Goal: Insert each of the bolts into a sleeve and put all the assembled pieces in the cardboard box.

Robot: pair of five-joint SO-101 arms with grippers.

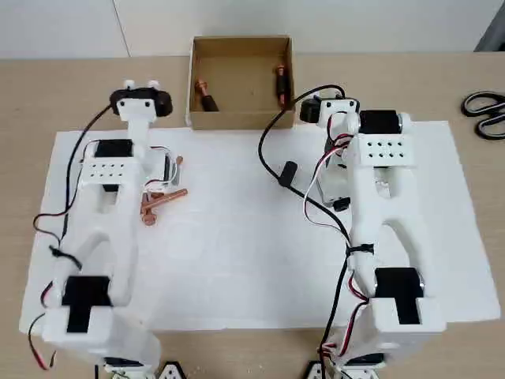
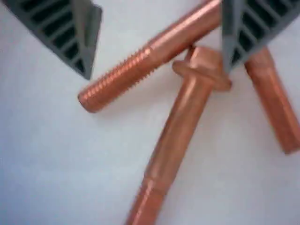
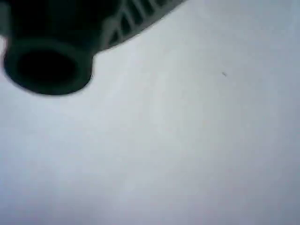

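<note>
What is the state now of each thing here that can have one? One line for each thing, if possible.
loose bolts: three, lying bare on the white sheet.
left gripper: open, above the loose bolts.
right gripper: shut on the black sleeve.
black sleeve: held off the sheet, its hole looks empty.
cardboard box: open on top, two assembled pieces lying inside.

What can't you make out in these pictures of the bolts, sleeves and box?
High view: the left arm hides part of the copper bolts; the scissors are cut off by the edge.
Left wrist view: one bolt has one end behind a gripper finger.
Right wrist view: the black sleeve is blurred, so its grip cannot be judged.
</note>
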